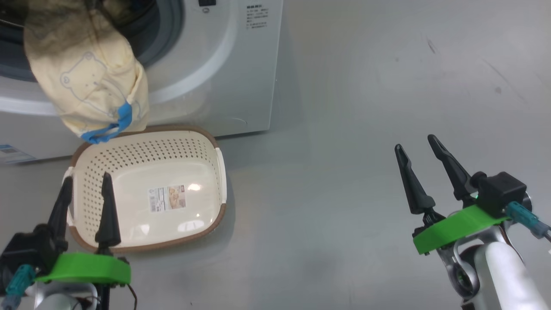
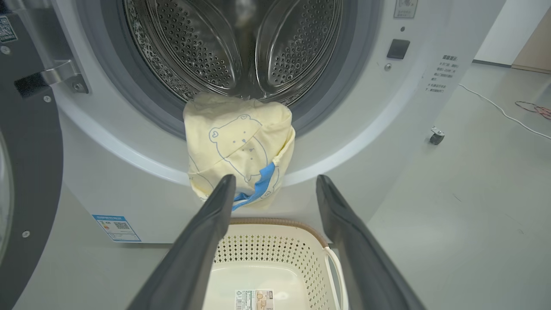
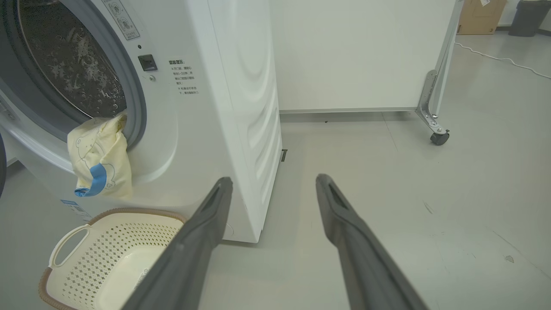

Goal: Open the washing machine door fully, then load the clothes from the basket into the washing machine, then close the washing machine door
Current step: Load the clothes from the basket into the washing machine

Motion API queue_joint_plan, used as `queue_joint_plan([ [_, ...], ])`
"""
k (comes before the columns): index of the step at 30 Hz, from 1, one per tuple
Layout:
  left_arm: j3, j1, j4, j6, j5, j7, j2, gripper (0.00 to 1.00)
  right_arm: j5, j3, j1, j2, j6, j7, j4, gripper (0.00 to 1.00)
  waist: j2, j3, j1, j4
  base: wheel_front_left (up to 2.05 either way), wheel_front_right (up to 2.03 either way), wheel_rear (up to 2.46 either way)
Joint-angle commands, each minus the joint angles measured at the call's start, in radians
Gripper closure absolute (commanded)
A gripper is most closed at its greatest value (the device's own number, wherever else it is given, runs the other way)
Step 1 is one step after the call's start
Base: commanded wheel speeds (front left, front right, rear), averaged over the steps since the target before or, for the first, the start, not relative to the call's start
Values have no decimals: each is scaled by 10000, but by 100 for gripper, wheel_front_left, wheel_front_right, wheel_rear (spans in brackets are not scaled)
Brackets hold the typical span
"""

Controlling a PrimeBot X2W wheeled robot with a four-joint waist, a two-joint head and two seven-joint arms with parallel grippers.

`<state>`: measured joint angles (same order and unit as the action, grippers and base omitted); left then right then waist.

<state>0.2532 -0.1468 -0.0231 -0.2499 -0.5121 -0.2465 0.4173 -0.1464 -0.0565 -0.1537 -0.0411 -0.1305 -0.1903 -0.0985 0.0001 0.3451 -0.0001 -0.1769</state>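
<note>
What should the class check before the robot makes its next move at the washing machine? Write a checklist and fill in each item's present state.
1. Basket emptied: ok, nothing lies in it.
2. Clothes fully inside the drum: not ok, the bundle hangs out over the drum's lower lip, above the basket.
3. Washing machine door open: ok, it stands swung out to the side.
4. Door free to shut: not ok, the hanging clothes would likely be caught.
5. Left claw free: ok, open and empty.
6. Right claw free: ok, open and empty.
</note>
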Motion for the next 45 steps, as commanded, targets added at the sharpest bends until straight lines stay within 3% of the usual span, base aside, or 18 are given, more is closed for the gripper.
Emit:
queue_joint_plan([
  [1,-358,55,331,-1040,-6,-100,138,0,107,-85,91,-91,-2,78,406,0,-1,-541,1,314,0,0,0],
  [16,-79,1564,368,-1240,94,-144,-661,0,519,405,1217,-91,-2,971,1343,0,-1,-2183,1,1018,0,0,0],
  [45,-65,1856,366,-1300,82,-150,-899,0,479,563,1708,-91,-2,1339,1885,0,-1,-2469,1,1227,0,0,0],
])
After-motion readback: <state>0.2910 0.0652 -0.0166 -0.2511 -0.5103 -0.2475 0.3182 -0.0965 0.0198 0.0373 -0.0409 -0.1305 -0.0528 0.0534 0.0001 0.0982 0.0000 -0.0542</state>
